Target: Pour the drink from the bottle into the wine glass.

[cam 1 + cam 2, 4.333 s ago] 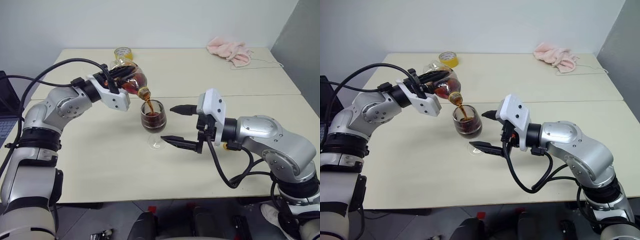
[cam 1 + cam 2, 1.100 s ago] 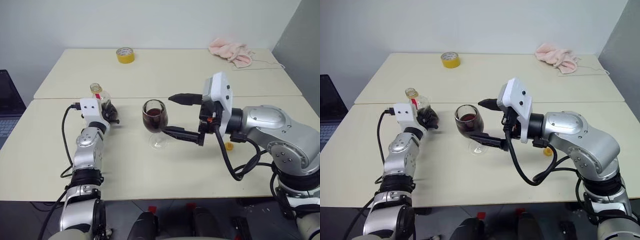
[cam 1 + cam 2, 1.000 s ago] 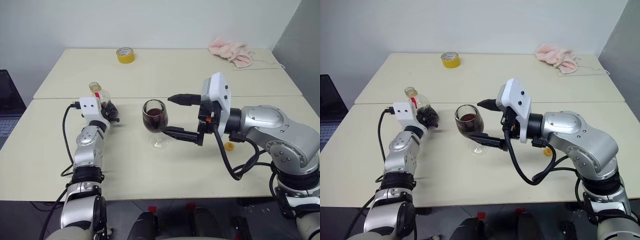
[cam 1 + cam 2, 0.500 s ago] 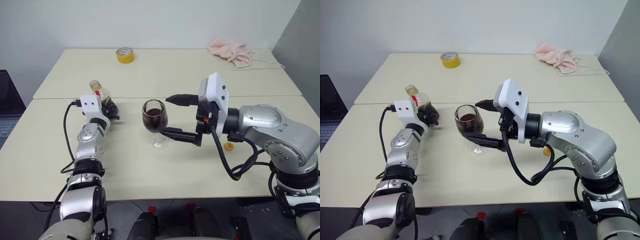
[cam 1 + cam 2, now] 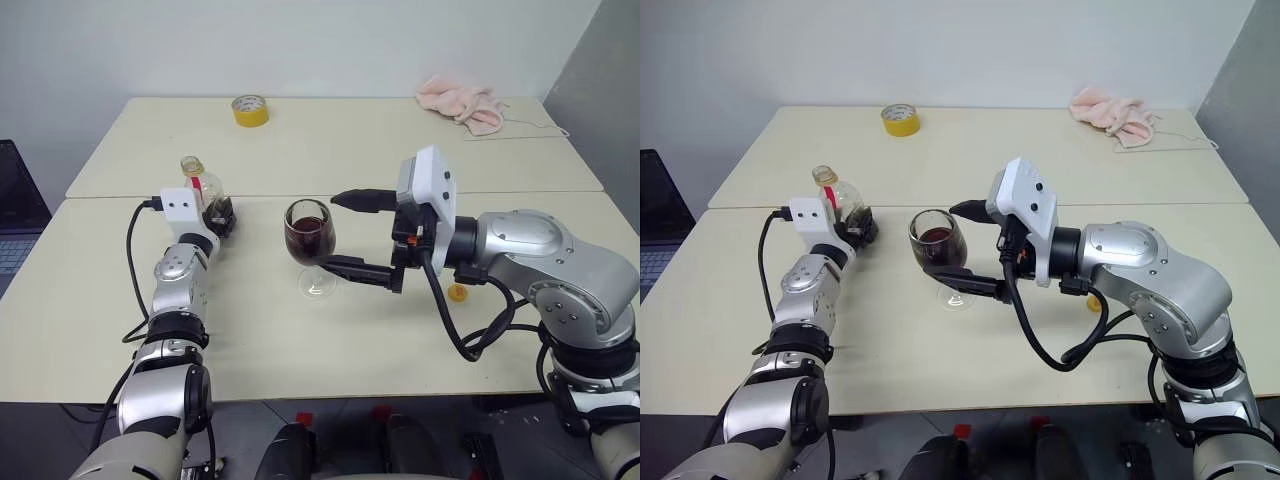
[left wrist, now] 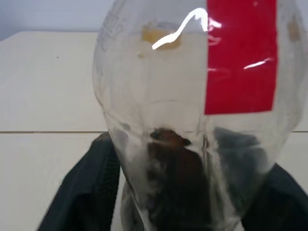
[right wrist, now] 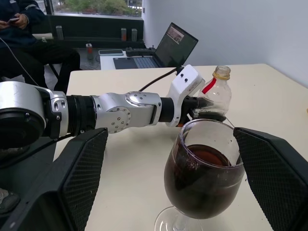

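Note:
The bottle stands upright and uncapped on the table's left side, with a little dark drink left in its bottom. My left gripper is open, its fingers flanking the bottle's lower part. The wine glass stands at mid-table, its bowl more than half full of the dark drink. My right gripper is wide open beside the glass on its right. One finger reaches past the far side of the bowl and the other past the near side, neither touching it.
A yellow tape roll and a pink cloth lie on the far table. A small yellow cap sits by my right forearm. A laptop stands off the left edge. A person sits beyond it.
After the pour, the bottle came left and down onto the table. Over the last second it has straightened upright and the left fingers have spread off it. The right gripper has barely moved.

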Motion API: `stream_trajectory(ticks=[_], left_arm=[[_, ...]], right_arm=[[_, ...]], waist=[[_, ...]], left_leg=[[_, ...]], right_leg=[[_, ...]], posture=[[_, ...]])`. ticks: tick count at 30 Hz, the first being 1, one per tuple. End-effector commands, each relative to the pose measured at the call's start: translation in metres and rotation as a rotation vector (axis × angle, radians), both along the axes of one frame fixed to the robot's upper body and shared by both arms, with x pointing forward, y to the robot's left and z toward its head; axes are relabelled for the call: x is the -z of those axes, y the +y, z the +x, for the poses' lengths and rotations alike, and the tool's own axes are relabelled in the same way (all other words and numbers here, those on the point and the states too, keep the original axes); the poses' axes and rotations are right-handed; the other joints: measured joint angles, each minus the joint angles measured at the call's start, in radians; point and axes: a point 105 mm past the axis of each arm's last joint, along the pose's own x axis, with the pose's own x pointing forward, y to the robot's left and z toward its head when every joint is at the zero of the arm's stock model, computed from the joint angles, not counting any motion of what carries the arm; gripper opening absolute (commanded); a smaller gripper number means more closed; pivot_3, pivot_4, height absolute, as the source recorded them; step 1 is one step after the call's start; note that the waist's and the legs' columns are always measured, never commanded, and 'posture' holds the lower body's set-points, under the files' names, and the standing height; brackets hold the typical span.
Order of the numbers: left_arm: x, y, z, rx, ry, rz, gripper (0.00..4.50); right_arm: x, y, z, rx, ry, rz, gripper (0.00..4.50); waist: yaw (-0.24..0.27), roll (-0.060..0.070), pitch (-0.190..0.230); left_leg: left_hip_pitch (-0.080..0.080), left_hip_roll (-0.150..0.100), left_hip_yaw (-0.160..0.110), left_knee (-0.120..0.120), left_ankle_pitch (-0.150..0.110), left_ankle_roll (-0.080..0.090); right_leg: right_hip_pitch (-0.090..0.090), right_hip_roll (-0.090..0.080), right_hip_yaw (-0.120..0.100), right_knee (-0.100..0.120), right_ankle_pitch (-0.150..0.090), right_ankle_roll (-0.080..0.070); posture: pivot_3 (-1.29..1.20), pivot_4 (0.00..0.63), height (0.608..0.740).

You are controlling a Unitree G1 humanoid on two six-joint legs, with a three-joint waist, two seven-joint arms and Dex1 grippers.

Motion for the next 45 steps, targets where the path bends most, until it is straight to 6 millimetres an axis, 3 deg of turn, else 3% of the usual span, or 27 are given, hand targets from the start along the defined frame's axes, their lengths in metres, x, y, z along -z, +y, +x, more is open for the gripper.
stream_trajectory(ticks=[1,2,9,17,23,30,38,45], left_arm=[[-0.018,0.002,0.0,0.007,-0.063,0.03,4.24],[-0.019,0.002,0.0,0.009,-0.065,0.031,4.49],[-0.02,0.002,-0.008,0.03,-0.083,0.063,4.49],[-0.027,0.013,-0.034,0.045,-0.098,0.13,4.49],[-0.029,0.011,-0.072,0.08,-0.069,0.138,4.49],[-0.028,0.01,-0.098,0.076,0.003,0.114,4.49],[-0.026,-0.013,-0.123,0.13,-0.026,0.097,4.49],[-0.015,-0.026,-0.131,0.122,-0.031,0.039,4.49]], right_arm=[[-0.006,0.002,-0.006,-0.019,-0.032,0.019,4.5],[-0.006,0.002,-0.006,-0.02,-0.032,0.019,4.5],[-0.004,0.001,-0.006,-0.013,-0.032,0.018,4.5],[0.002,-0.014,0.0,0.061,0.01,0.04,4.5],[0.025,-0.047,0.006,0.174,0.091,0.035,4.5],[0.064,-0.079,0.012,0.285,0.186,0.027,4.5],[0.095,-0.101,0.047,0.673,0.062,0.214,4.5],[0.105,-0.118,0.054,0.947,-0.056,0.36,4.5]], waist=[[0.0,0.0,0.0],[0.0,0.0,0.0],[-0.001,0.0,0.0],[-0.001,0.0,0.0],[0.002,-0.001,0.0],[0.019,-0.001,0.0],[0.02,0.0,-0.001],[0.021,0.0,-0.001]], left_leg=[[0.0,0.0,0.0,0.0,0.0,0.0],[0.0,0.0,0.0,0.0,0.0,0.0],[0.0,0.0,0.0,0.0,0.0,0.0],[0.0,0.0,0.0,-0.001,0.0,0.0],[0.0,0.0,0.0,-0.002,0.0,0.0],[0.002,0.001,0.002,-0.002,0.0,0.0],[0.004,0.002,0.003,-0.004,0.0,0.0],[0.004,0.002,0.004,-0.004,0.0,0.0]], right_leg=[[0.0,0.0,0.0,0.0,0.0,0.0],[0.0,0.0,0.0,0.0,0.0,0.0],[0.0,0.0,0.0,0.0,0.0,0.0],[0.0,0.0,0.0,0.0,0.0,0.0],[0.0,-0.001,0.001,-0.002,0.0,0.0],[0.002,0.0,0.002,-0.003,0.0,0.0],[0.003,0.002,0.003,-0.004,0.0,0.0],[0.003,0.001,0.004,-0.004,0.0,0.0]], posture=[[0.0,0.15,0.74],[0.0,0.15,0.74],[0.0,0.15,0.74],[0.0,0.15,0.74],[0.0,0.15,0.74],[0.0,0.15,0.74],[0.0,0.15,0.74],[0.0,0.15,0.74]])
